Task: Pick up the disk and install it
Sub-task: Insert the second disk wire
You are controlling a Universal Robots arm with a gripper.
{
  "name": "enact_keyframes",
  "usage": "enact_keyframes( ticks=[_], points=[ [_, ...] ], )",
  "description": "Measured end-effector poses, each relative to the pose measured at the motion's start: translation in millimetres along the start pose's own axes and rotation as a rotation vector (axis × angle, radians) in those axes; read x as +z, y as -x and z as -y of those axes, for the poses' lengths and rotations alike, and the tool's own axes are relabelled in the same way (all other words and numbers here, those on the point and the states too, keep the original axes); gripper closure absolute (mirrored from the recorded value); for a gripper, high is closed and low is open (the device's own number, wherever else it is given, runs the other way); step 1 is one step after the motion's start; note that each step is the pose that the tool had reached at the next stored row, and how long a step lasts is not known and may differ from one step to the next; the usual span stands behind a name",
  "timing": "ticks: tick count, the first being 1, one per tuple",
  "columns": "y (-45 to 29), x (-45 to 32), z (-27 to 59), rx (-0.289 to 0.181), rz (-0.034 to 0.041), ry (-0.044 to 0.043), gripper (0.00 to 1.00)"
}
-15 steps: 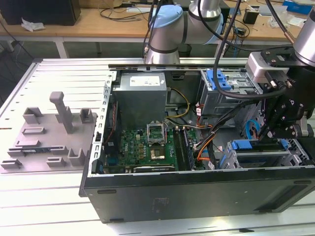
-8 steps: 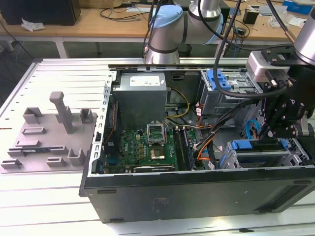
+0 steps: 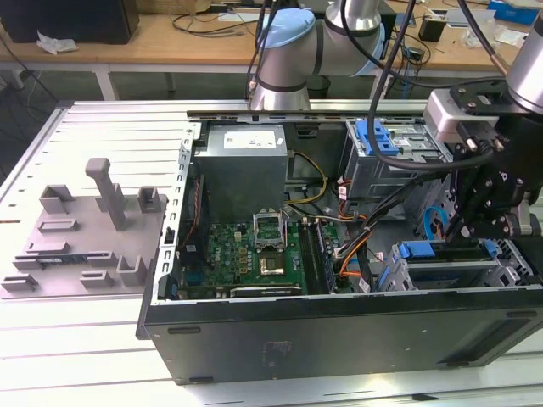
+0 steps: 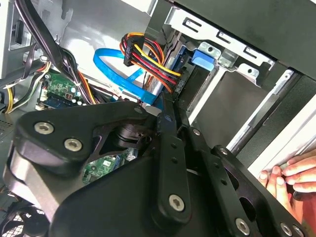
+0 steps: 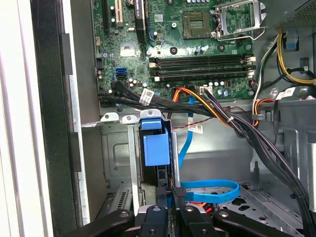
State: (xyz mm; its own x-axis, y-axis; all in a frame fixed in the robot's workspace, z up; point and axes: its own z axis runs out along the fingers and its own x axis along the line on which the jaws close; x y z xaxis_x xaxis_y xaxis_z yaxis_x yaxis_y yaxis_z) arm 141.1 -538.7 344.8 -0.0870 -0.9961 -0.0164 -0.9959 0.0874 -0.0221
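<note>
Disk (image 5: 156,148): blue carrier edge showing, standing on edge in the metal drive bay (image 5: 118,148) of the open computer case (image 3: 339,331).
Count: one disk, one gripper.
Gripper (image 5: 173,205): down at the disk; cannot tell whether it grips.
Hand (image 4: 291,180): fingers beside the case.

Green motherboard (image 3: 254,254), grey power supply (image 3: 246,153)

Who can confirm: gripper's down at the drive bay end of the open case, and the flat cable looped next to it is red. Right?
Not quite. The flat cable is blue, not red, as the first wrist view shows. The rest holds: in the exterior view the gripper is down at the drive bay end of the open case.
</note>
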Motion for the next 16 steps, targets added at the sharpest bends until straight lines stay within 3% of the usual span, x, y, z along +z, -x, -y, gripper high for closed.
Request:
enact_keyframes(
  ticks=[16],
  points=[
    [0.0, 3.4, -0.1, 0.000, 0.0019, 0.0001, 0.84]
  ],
)
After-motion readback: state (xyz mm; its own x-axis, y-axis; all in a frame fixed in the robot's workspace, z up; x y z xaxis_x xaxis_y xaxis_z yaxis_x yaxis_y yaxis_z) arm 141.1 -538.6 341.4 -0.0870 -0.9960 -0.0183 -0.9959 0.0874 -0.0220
